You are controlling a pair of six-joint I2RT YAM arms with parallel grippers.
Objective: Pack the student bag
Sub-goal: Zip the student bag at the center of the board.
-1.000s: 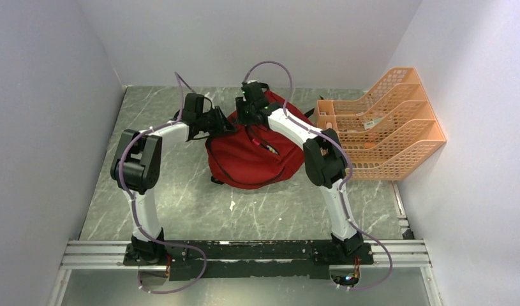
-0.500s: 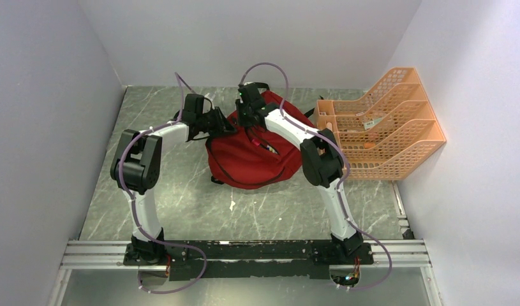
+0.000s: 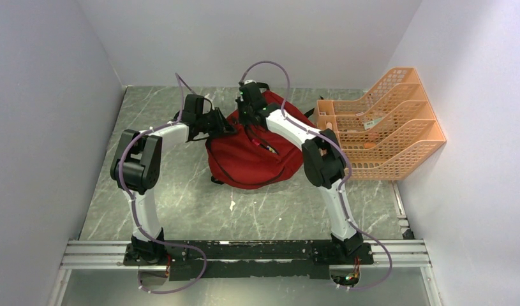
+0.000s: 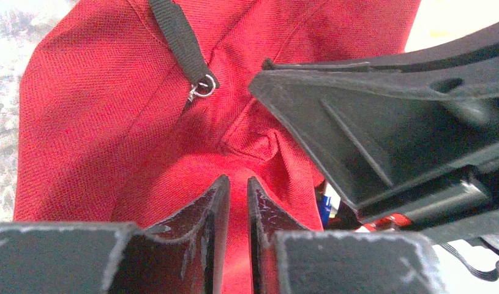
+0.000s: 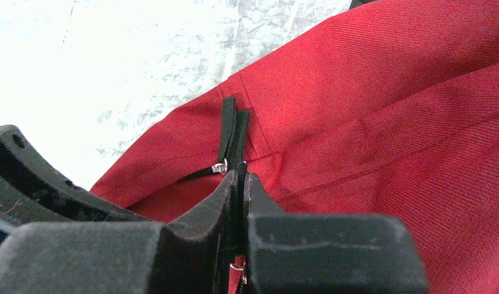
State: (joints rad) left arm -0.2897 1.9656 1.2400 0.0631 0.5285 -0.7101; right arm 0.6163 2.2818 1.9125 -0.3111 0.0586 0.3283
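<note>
The dark red student bag [image 3: 254, 156] lies at the middle back of the table. My left gripper [image 3: 224, 125] is at its left edge. In the left wrist view the left gripper [image 4: 237, 195] is shut on a fold of the red bag fabric [image 4: 112, 122]. My right gripper [image 3: 247, 113] is over the bag's far top. In the right wrist view the right gripper [image 5: 240, 184] is shut on a black zipper pull [image 5: 230, 128] at the seam of the bag [image 5: 387, 122]. A second black pull [image 4: 180, 43] hangs close by.
An orange mesh file organizer [image 3: 397, 137] stands right of the bag, holding a few small items. Small red and blue items [image 3: 265, 146] show in the bag's opening. Grey walls close in the table on the left, back and right.
My right arm has shifted slightly to the left and its gripper has just closed on the zipper pull. The left arm and the bag have barely moved.
</note>
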